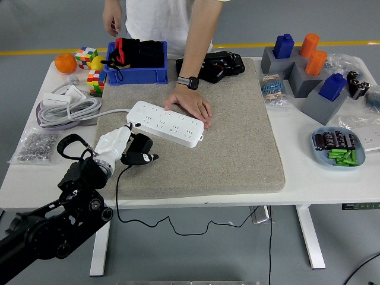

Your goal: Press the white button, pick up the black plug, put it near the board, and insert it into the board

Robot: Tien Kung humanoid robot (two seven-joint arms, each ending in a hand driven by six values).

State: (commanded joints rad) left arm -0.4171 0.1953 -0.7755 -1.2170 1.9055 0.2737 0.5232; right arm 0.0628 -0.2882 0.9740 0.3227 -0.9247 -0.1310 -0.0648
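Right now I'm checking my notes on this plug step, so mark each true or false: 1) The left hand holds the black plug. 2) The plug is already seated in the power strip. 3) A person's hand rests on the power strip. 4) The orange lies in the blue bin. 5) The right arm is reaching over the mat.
1) True: the left hand grips the black plug.
2) False: it sits just short of the white power strip.
3) True: the person's hand rests on its far end.
4) False: the orange lies on the table, left of the blue bin.
5) False: no right arm shows.
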